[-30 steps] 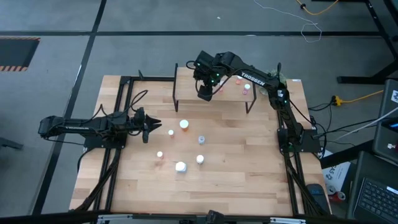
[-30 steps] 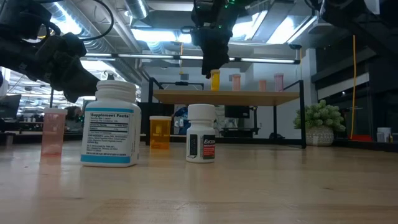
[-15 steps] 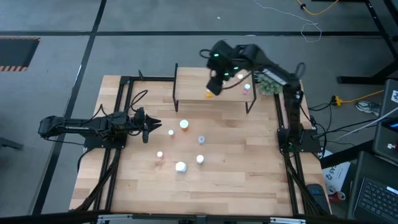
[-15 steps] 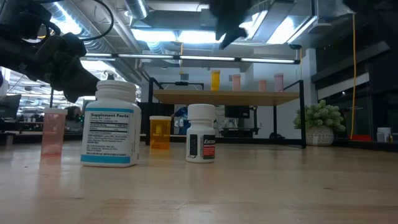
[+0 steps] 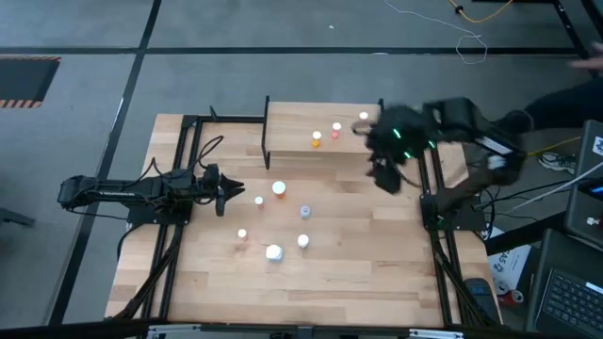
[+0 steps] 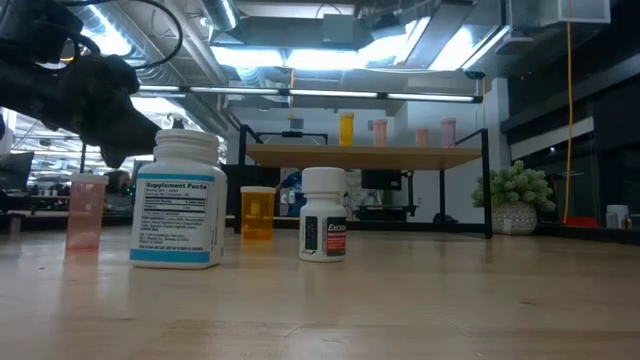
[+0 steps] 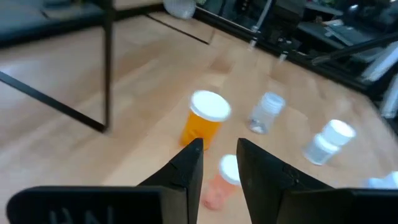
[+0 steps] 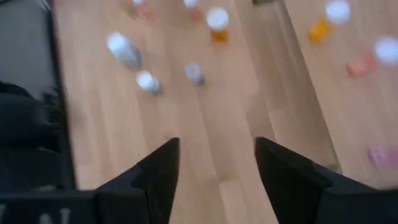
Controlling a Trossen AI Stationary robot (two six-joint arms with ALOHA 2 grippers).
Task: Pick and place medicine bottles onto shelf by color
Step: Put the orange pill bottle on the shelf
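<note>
Orange and pink bottles (image 5: 317, 140) top the shelf (image 5: 292, 141); six wait on the counter (image 5: 330, 273); my right gripper (image 8: 214, 165) open and empty, left gripper (image 7: 217, 163) slightly parted at nine o'clock.

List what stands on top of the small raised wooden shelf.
Four small bottles stand on the shelf: one orange bottle and three pink bottles to its right in the low view. The high view blurs the rightmost ones beside the right gripper.

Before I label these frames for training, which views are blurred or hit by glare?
High view: the right gripper and its arm are smeared by motion; the left gripper is sharp. Right wrist view: all motion-blurred, bottles smeared. Left wrist view: the orange bottle is soft. Low view: sharp, but ceiling lights glare.
</note>
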